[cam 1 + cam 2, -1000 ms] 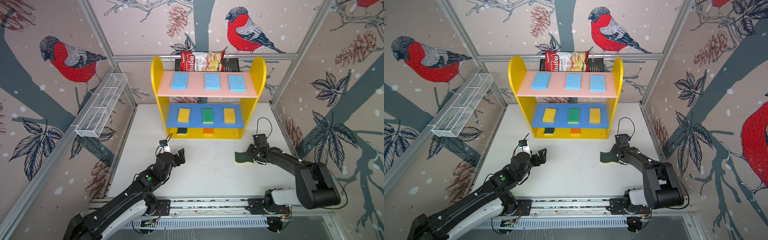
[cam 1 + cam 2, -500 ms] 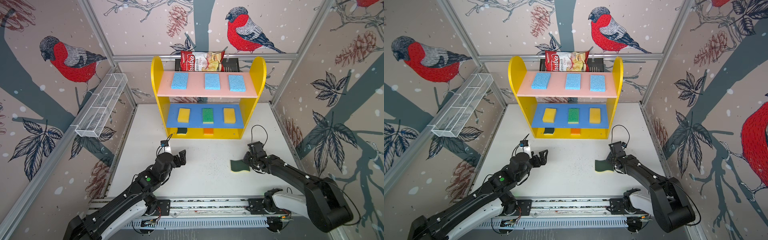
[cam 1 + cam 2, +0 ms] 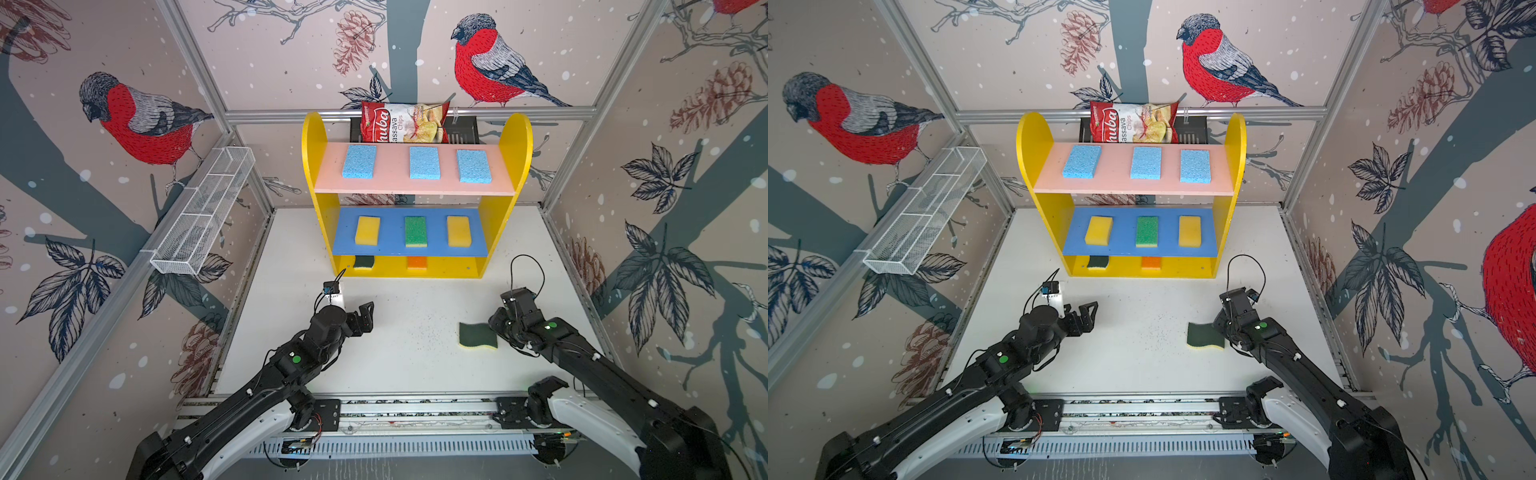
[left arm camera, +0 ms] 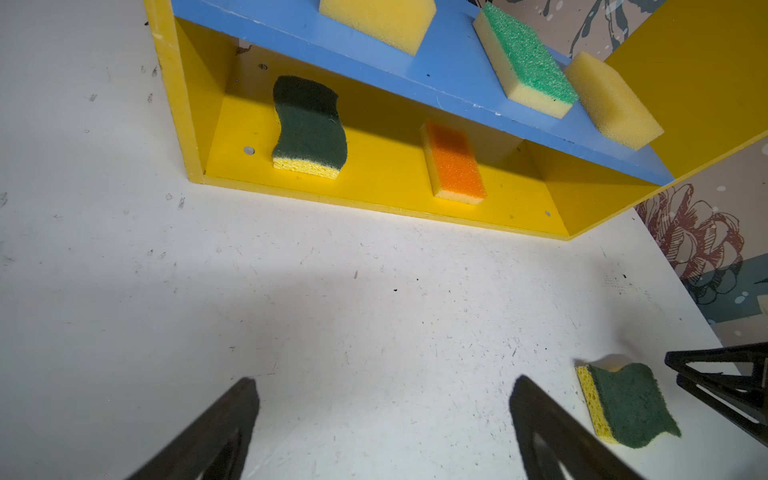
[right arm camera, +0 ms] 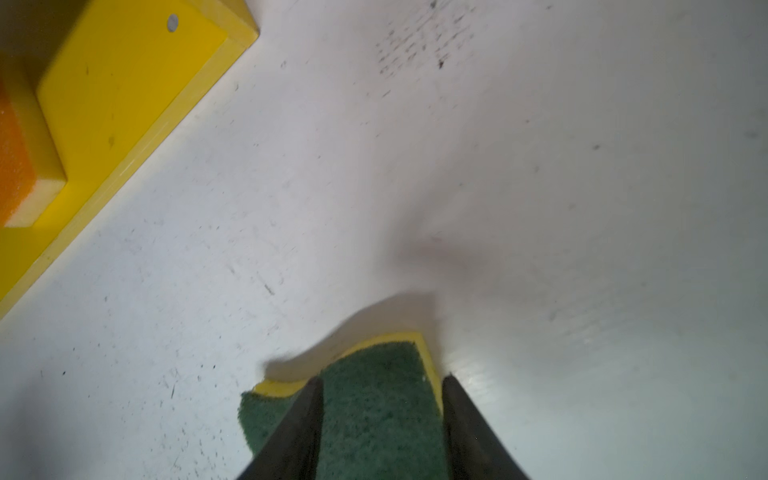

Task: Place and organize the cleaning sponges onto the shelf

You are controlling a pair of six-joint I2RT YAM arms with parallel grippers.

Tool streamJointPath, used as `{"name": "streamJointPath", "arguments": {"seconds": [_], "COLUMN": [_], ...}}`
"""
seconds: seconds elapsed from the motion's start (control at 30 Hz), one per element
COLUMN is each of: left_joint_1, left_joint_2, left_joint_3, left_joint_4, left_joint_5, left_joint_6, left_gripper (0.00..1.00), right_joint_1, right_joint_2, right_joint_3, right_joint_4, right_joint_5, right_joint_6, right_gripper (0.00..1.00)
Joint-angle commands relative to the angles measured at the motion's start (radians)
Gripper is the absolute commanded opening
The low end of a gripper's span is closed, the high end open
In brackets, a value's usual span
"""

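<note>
The left gripper (image 4: 384,380) is seen with its fingers spread wide and nothing between them but the bare table (image 3: 415,365). It is carried low over the left half of the table and aimed toward the foot of the shelf (image 3: 311,158), at the end of a left arm stretched forward from the near rail.

The right gripper (image 5: 381,379) is set at the right end of the wavy sponge (image 3: 477,336). Its fingers are parted by a moderate gap, with the dark green top seen between and beneath them; whether the sponge is pinched or merely straddled cannot be told. The right arm is bent at the elbow and turned inward from the near right, its wrist dipped toward the table. The wavy sponge lies flat, green side up, on the table in front of the shelf's right half and well apart from it.

Nine sponges are counted:
- three light blue sponges (image 3: 424,163) are laid in a row on the pink board (image 3: 390,185);
- two yellow sponges (image 3: 367,230) are placed either side of one green-topped sponge (image 3: 415,231) on the blue board (image 3: 390,245);
- a second wavy sponge (image 4: 309,124) and one orange-topped sponge (image 4: 455,160) are found on the yellow base (image 4: 386,174);
- the ninth is the wavy sponge on the table.

Behind the shelf, one red chips bag (image 3: 403,123) is seen against one black rack (image 3: 461,131); one white wire basket (image 3: 199,216) is fixed along the left wall.
</note>
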State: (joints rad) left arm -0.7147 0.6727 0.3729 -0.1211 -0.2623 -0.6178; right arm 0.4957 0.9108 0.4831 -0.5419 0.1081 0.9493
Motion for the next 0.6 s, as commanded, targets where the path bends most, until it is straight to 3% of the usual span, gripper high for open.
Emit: {"name": "streamJointPath", "arguments": {"seconds": [0.0,0.17,0.27,0.43,0.57], "left_joint_1": [0.0,-0.002,-0.001,-0.003,-0.004], "left_joint_2": [-0.001,0.007,0.023,0.05,0.053], "left_joint_3": [0.013,0.043,0.059,0.087,0.101], "left_joint_4": [-0.01,-0.044,-0.051,-0.063,-0.064], "left_joint_5": [0.012,0.002,0.007,0.024,0.032], "left_joint_6": [0.016,0.012,0.02,0.026,0.025], "left_gripper": [0.94,0.95,0.95,0.92,0.91], "right_joint_1": [0.099,0.371,0.504,0.667,0.711], "right_joint_2": [-0.001,0.023,0.055,0.128,0.158], "right_joint_3": [0.037,0.107,0.122,0.104,0.047], "right_joint_4": [-0.082,-0.223,-0.268,-0.278,-0.192], "right_joint_5": [0.052,0.166,0.192,0.2,0.177], "right_joint_6": [0.065,0.211,0.275,0.37,0.372], "right_gripper": [0.47,0.46,0.4,0.28,0.25]}}
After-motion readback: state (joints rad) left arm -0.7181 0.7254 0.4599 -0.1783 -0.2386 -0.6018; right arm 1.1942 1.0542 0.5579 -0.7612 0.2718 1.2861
